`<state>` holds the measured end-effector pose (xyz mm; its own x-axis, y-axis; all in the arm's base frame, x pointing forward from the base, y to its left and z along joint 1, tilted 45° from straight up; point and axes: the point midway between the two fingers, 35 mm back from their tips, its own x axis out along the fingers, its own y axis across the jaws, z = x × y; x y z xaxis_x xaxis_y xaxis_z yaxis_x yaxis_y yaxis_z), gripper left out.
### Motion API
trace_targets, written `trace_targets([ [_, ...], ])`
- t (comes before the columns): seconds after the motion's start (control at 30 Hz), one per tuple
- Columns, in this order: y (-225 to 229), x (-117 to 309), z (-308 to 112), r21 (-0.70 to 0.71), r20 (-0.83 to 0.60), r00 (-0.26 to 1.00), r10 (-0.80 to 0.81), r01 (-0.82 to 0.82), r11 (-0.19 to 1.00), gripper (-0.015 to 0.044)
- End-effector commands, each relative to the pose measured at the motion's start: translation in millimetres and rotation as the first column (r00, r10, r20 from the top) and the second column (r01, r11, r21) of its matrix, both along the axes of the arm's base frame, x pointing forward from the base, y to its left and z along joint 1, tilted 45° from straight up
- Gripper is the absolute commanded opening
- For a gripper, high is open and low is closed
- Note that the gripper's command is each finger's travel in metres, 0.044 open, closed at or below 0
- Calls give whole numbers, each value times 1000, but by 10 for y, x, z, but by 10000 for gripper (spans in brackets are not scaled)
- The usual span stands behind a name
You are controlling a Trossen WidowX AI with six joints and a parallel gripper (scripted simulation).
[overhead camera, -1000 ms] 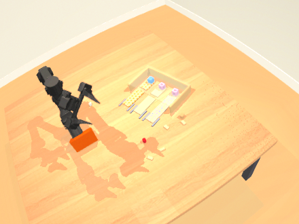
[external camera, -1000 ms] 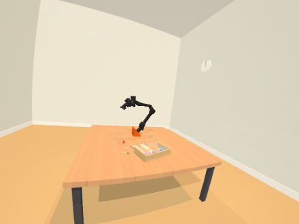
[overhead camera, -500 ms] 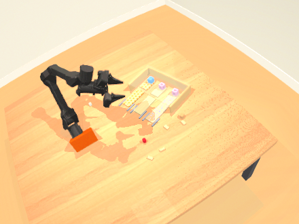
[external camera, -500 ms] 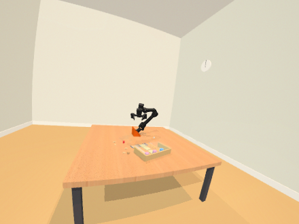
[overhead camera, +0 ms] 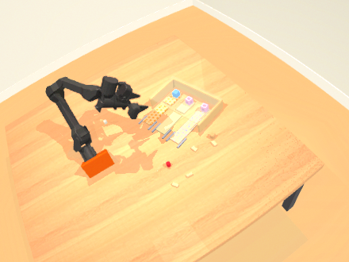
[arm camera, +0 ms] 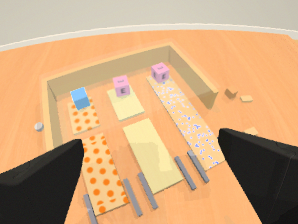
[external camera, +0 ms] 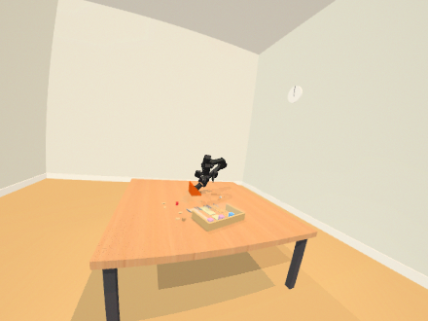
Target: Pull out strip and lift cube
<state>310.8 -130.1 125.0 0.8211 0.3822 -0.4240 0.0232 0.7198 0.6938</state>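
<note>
A speckled strip (overhead camera: 186,129) (arm camera: 186,120) runs in one piece; a pink lettered cube (overhead camera: 204,107) (arm camera: 160,73) sits at its far end. A plain yellow strip (overhead camera: 169,123) (arm camera: 152,156) is parted by a gap from its far piece (arm camera: 126,104), which bears another pink lettered cube (overhead camera: 189,100) (arm camera: 121,86). An orange-dotted strip (overhead camera: 151,117) (arm camera: 103,172) is likewise parted from its far piece (arm camera: 84,118), which bears a blue cube (overhead camera: 176,93) (arm camera: 80,98). My gripper (overhead camera: 143,102) (arm camera: 152,141) is open and empty, above and short of the strips' near ends.
A low-walled tray (overhead camera: 212,113) (external camera: 226,223) (arm camera: 110,68) surrounds the cubes on three sides. Grey rails (arm camera: 198,166) flank the near strip ends. Small beige blocks (overhead camera: 193,148) (arm camera: 246,98), a red piece (overhead camera: 168,163) and a white knob (overhead camera: 105,121) (arm camera: 39,127) lie outside the tray.
</note>
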Motion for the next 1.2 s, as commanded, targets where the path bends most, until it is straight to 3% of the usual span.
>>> trace_targets([
  [0.0, 38, -10, -14, 0, 4, 1000, 13, -13, 1000, 400],
  [0.13, 38, -10, -14, 0, 4, 1000, 13, -13, 1000, 400],
  [0.63, -317, 740, -574, -94, -249, 927, 279, -310, 946, 6],
  [0.93, -273, 1015, -1101, -50, -389, 771, 505, -565, 824, 0],
  [1.17, -86, 1026, -1516, 43, -446, 575, 686, -752, 658, 0],
])
